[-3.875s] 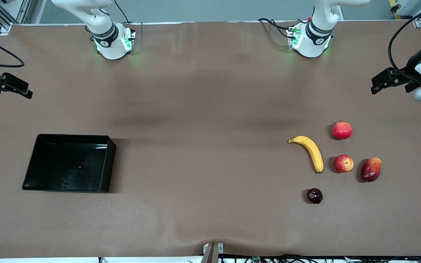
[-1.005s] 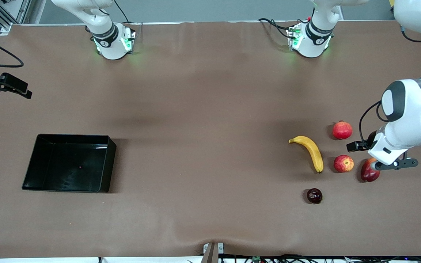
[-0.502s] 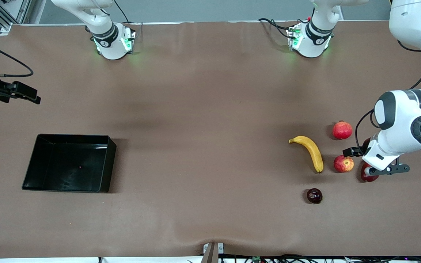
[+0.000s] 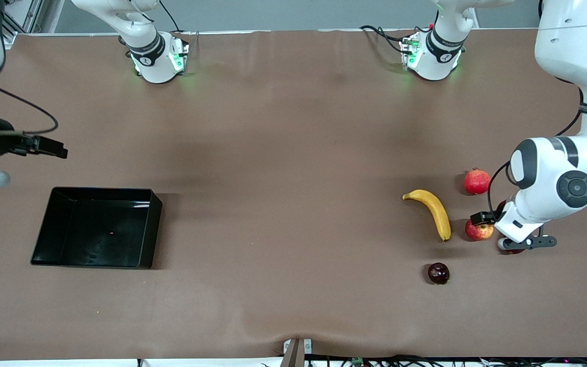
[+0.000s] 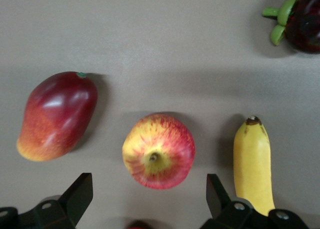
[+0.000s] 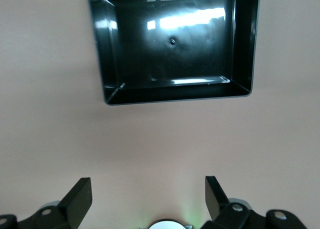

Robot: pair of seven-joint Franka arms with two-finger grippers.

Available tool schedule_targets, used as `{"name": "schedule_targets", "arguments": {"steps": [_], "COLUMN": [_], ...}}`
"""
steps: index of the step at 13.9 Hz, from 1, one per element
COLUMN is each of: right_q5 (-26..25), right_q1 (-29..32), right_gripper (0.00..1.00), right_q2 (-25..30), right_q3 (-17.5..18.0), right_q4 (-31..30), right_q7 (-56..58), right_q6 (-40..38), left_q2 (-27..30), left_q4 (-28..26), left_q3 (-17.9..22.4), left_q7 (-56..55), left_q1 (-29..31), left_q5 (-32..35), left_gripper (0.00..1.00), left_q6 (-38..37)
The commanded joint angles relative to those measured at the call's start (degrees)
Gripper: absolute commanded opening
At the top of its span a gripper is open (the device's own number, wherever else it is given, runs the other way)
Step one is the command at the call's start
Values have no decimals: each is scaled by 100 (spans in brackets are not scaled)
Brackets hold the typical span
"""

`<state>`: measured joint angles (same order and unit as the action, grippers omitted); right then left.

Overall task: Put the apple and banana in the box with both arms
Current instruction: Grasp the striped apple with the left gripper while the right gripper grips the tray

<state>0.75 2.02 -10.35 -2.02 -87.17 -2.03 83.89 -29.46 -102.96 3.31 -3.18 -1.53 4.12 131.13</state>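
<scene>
Brown surface, both arms out over it. Landmark is the box: glossy black tray, empty, sitting toward the right arm's end of the surface, a bit nearer the front camera than mid-surface. Nothing placed in it yet.

Right end effector hangs above bare surface just beside the box's wall on the bases' side, fingers spread wide, holding nothing. Its wrist camera looks down at bare surface with the tray in the upper part of its view, so I'd guess it's staged there to receive or place fruit.

All the fruit is well apart from the box, toward the left arm's end. Banana is the fruit closest to the box, lying flat, curved. Apple sits just beside the banana's lower tip, on the side away from the box, dimple up, not touching it. Mango-like red-orange fruit lies still farther from the box than the apple. Red crowned fruit is farther from the front camera than the apple. Dark round fruit is nearer that camera.

Left end effector is over the apple, fingers wide apart, gripping nothing. The gap roughly brackets the apple, which reads as lining up for a top-down pick. Risk: the banana is close to one finger.
</scene>
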Motion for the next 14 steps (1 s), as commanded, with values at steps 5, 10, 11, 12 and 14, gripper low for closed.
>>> {"name": "schedule_targets", "arguments": {"steps": [5,10,11,12,14], "right_q5": [-40,-40,-49,-49,-58], "right_q1": [993,1240,1257,1266,1266], "right_gripper": [100,100,100,100,100], "right_q2": [-582,-828,-898,-986,-1179], "right_q3": [53,44,52,44,44], "right_q4": [-448,-625,-625,-617,-617], "right_q7": [976,1423,1468,1486,1486], "right_q6": [670,1672,1848,2050,2472], "left_q2": [-376,-491,-499,-526,-535], "left_q4": [-5,4,4,4,-5], "left_q3": [-84,-76,-76,-76,-76], "left_q7": [186,326,336,336,344], "left_q1": [56,56,65,65,100], "left_q5": [-113,-113,-104,-104,-87], "left_gripper": [100,100,100,100,100], "left_q6": [650,695,695,695,695]}}
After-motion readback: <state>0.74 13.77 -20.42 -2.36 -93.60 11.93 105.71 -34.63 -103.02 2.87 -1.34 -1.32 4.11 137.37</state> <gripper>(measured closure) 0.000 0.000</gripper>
